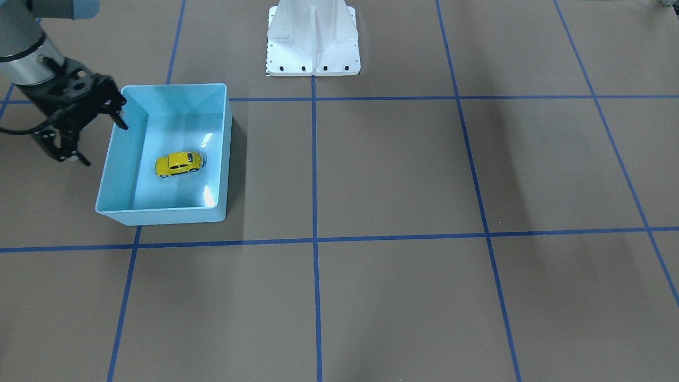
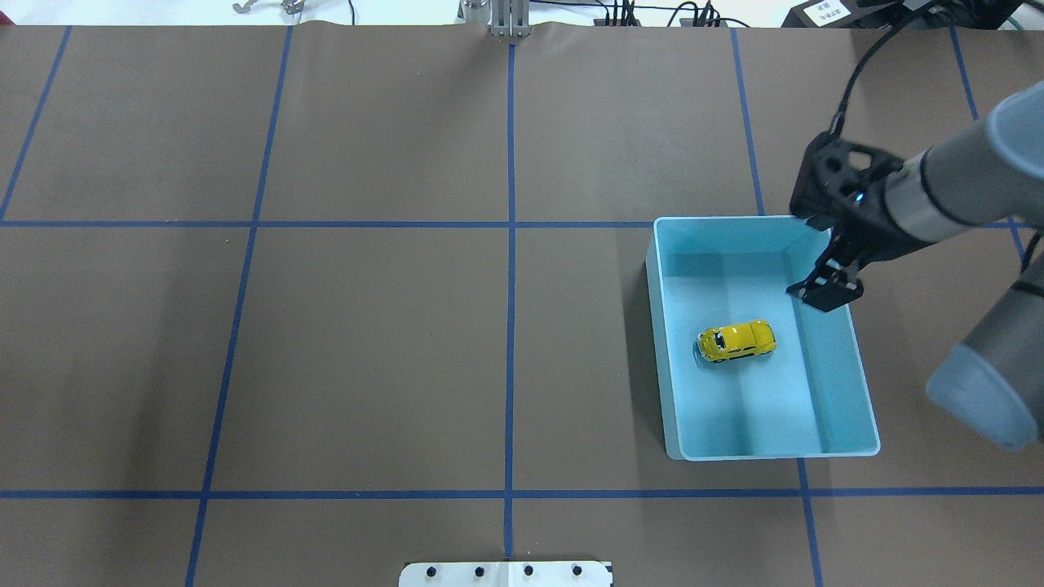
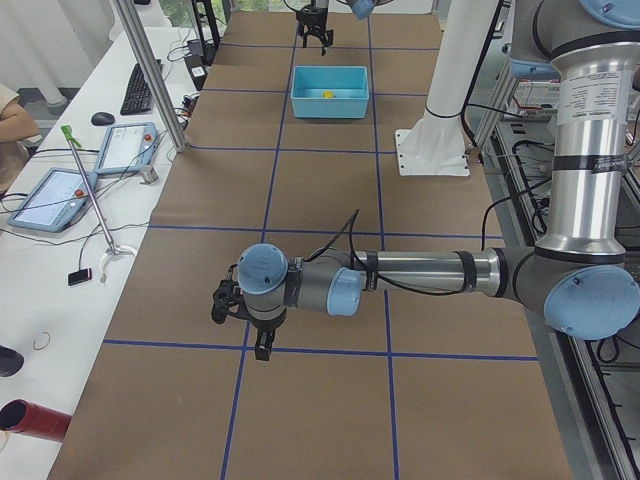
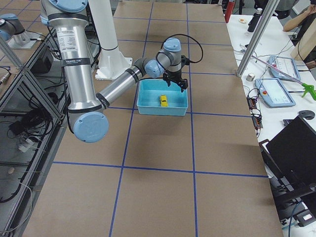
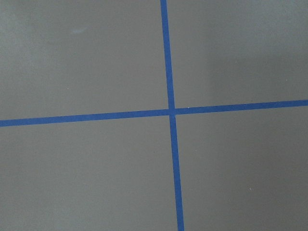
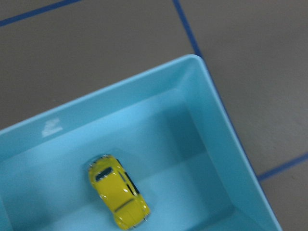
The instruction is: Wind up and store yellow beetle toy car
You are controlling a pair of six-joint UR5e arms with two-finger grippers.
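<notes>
The yellow beetle toy car (image 1: 179,163) rests on its wheels on the floor of the light blue bin (image 1: 162,215). It also shows in the overhead view (image 2: 736,341) and the right wrist view (image 6: 118,197). My right gripper (image 1: 101,140) hangs open and empty above the bin's outer far corner (image 2: 816,253), apart from the car. My left gripper (image 3: 240,320) shows only in the exterior left view, low over bare table far from the bin; I cannot tell whether it is open or shut. The left wrist view shows only brown table and blue tape.
The white robot base (image 1: 313,42) stands at the table's middle on the robot's side. Blue tape lines (image 2: 510,326) grid the brown table. A metal pole (image 3: 150,80) and tablets (image 3: 50,195) stand at the operators' side.
</notes>
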